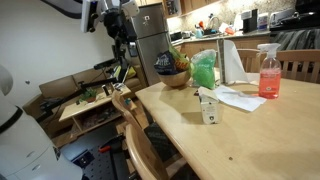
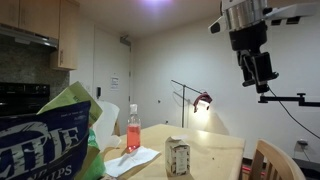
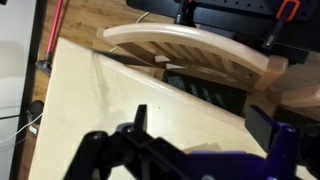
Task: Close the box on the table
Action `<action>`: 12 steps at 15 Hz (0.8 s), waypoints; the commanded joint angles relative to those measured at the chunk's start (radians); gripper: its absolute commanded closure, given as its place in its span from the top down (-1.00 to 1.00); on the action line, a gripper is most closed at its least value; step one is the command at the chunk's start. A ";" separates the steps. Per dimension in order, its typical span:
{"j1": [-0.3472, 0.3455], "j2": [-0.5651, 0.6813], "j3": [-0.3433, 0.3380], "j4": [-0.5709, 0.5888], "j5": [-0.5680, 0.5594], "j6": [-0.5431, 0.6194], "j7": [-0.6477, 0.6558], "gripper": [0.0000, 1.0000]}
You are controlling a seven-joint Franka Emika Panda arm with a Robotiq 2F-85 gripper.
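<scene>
The box (image 1: 208,106) is a small cream-white carton standing upright near the middle of the light wooden table (image 1: 250,135), with a top flap raised. It also shows in an exterior view as the box (image 2: 178,157) on the table (image 2: 215,150). My gripper (image 1: 125,52) hangs high in the air, off past the table's edge and well away from the box; the gripper (image 2: 261,80) is far above the carton. In the wrist view my gripper (image 3: 205,125) is open and empty over the table's edge (image 3: 110,85). The box is out of that view.
A pink spray bottle (image 1: 268,72), flat paper sheets (image 1: 238,97), a green bag (image 1: 203,70) and a bowl (image 1: 172,76) stand on the table behind the box. Wooden chairs (image 1: 135,125) line its edge; a chair back (image 3: 190,48) lies below the gripper. A chip bag (image 2: 45,140) fills the foreground.
</scene>
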 commanded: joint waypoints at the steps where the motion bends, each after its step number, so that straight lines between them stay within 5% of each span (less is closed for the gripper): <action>1: 0.022 0.010 0.008 0.020 -0.121 -0.034 -0.105 1.00; 6: 0.059 -0.015 0.003 -0.016 -0.298 0.007 -0.246 1.00; 12: 0.074 0.004 -0.009 -0.002 -0.302 -0.004 -0.210 1.00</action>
